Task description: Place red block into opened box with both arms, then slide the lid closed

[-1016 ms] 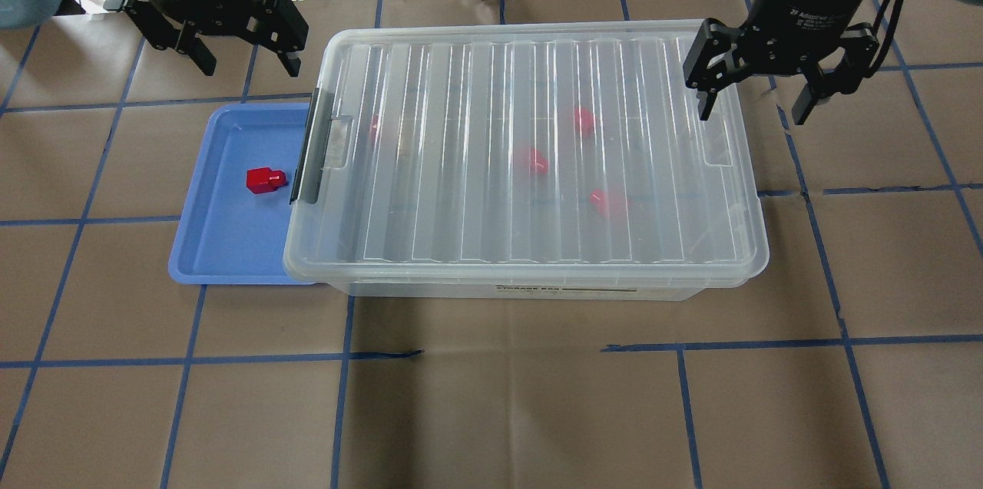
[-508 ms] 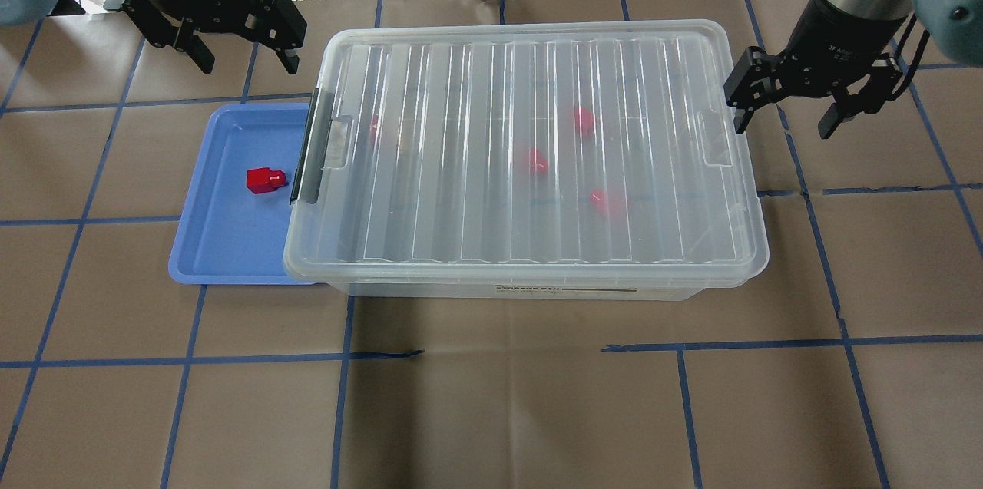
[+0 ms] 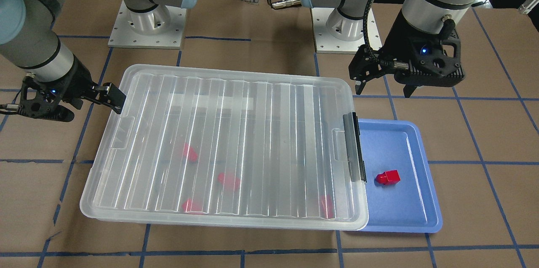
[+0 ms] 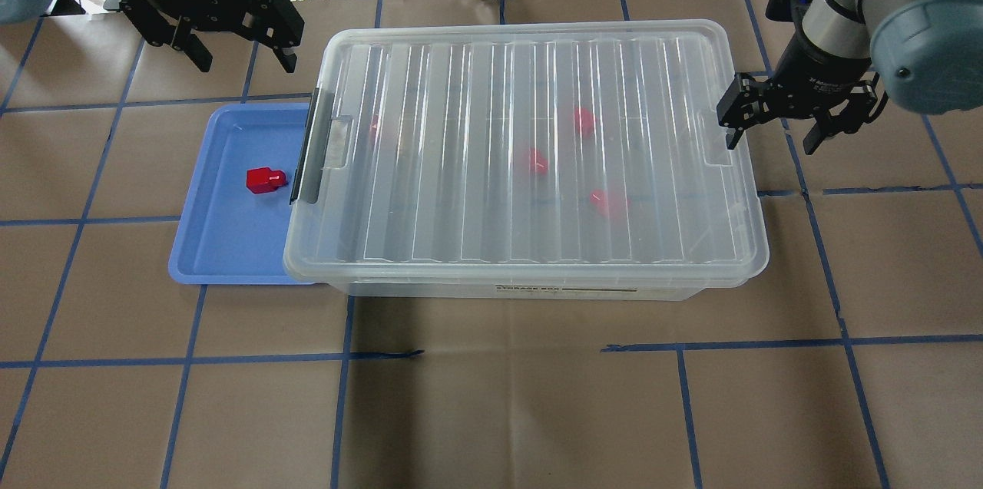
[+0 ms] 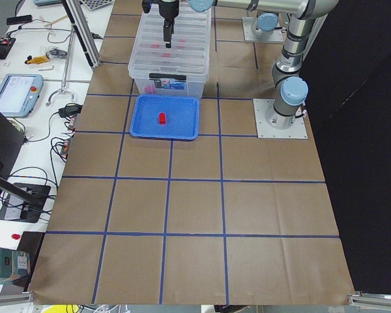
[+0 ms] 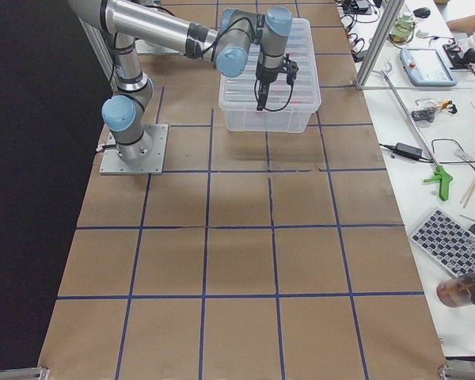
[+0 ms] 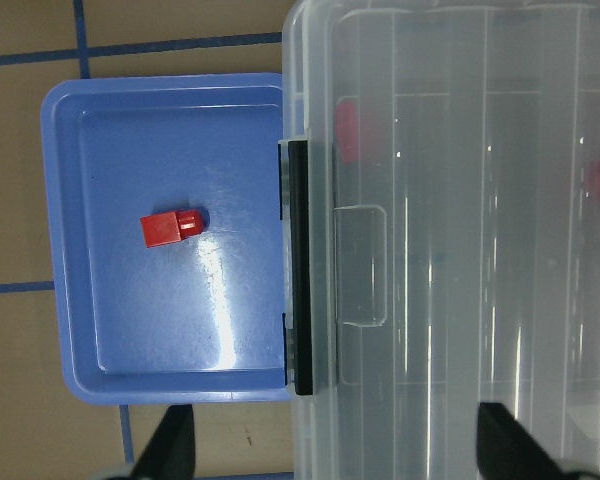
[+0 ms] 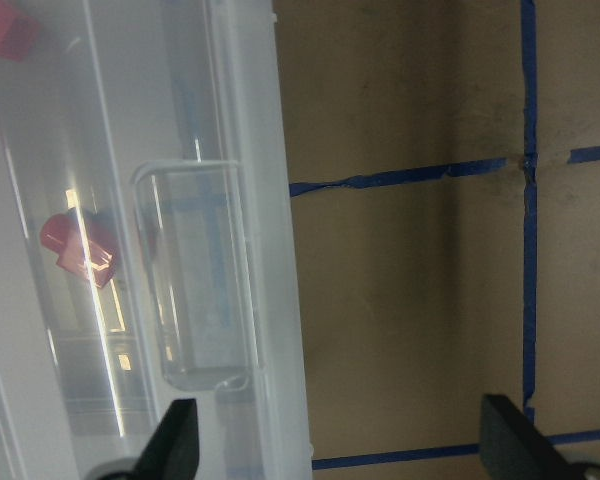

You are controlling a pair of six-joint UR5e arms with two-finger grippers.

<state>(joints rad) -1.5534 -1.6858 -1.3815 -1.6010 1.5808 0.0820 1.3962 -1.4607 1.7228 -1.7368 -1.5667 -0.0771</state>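
We've ribbed clear plastic lid [image 4: 530, 143] shut, small red plastic block [image 4: 266, 180] still in blue tray [image 4: 223, 243]; left gripper [image 4: 243, 57] & right gripper [image 4: 770, 142] wide, empty.

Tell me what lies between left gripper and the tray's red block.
Overhead view: between left gripper and red block, only brown paper, a tape line and bare tray floor.

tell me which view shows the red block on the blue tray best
The left wrist-mounted view: the red block is close, unobstructed, its knob distinct against the blue tray. Overhead and front-facing views show it smaller; exterior left, a speck; exterior right and right wrist miss it.
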